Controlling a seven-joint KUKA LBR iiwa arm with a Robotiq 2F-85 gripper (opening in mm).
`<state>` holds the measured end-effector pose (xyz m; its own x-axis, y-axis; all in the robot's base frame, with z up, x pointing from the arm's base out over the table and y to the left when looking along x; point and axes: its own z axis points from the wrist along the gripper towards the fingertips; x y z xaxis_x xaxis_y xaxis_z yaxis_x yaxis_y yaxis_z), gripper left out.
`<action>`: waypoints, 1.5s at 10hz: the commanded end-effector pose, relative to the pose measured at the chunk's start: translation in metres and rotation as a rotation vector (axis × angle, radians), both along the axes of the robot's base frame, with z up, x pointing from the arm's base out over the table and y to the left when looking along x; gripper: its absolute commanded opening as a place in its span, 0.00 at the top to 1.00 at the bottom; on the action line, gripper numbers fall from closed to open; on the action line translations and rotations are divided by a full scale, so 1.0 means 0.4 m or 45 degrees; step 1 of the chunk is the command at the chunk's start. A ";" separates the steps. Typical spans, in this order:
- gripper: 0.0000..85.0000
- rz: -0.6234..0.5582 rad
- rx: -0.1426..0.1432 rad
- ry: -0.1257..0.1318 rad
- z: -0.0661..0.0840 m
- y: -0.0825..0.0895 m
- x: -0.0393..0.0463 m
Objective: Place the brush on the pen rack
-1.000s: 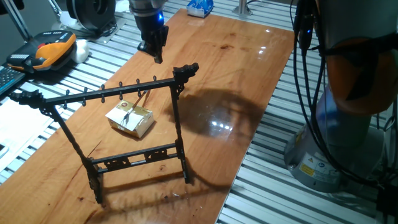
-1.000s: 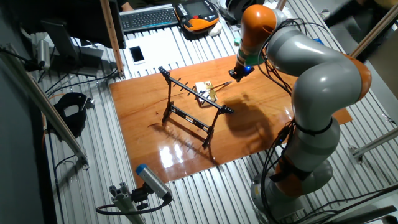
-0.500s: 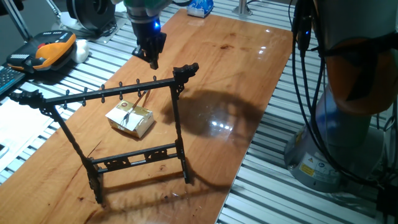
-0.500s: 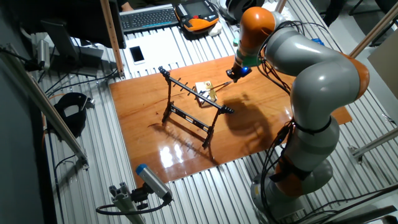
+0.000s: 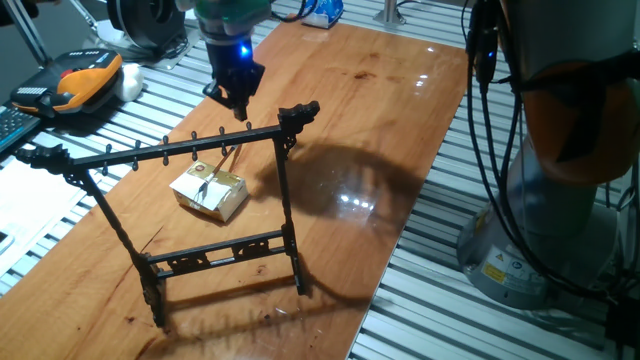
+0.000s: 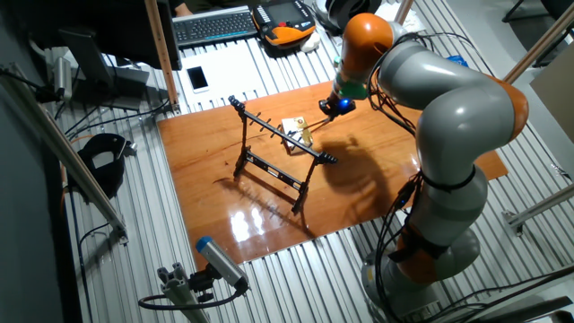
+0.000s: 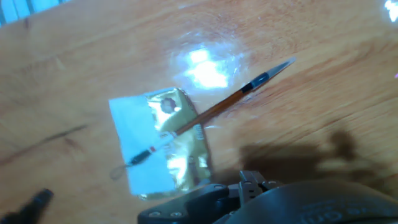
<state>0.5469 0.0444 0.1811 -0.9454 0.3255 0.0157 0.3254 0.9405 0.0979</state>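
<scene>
The brush (image 7: 214,112) is a thin brown stick. It lies slanted, one end resting on a small tan and gold box (image 7: 165,146) and its tip on the wood. The fixed views show the brush (image 5: 222,167) just behind the pen rack (image 5: 170,150), a black frame standing upright on the table. The other fixed view shows the pen rack (image 6: 280,144) left of the brush (image 6: 316,122). My gripper (image 5: 238,108) hangs above the far end of the brush with nothing in it. Its fingers look too small and dark to read. In the other fixed view my gripper (image 6: 330,109) sits right of the box.
The wooden table (image 5: 380,120) has a slatted metal bench around it. An orange and black pendant (image 5: 80,80) and a keyboard (image 6: 215,25) lie off the table's far side. The arm's base (image 6: 430,260) stands at the table's edge.
My gripper has moved down and sideways, closer to the rack's top bar and the brush. The brush, box and rack have not moved.
</scene>
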 end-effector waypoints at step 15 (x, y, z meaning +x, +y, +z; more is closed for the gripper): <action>1.00 -0.345 0.092 0.018 -0.075 0.052 0.027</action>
<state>0.5578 0.0654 0.1510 -0.8229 0.5649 0.0603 0.5668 0.8092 0.1548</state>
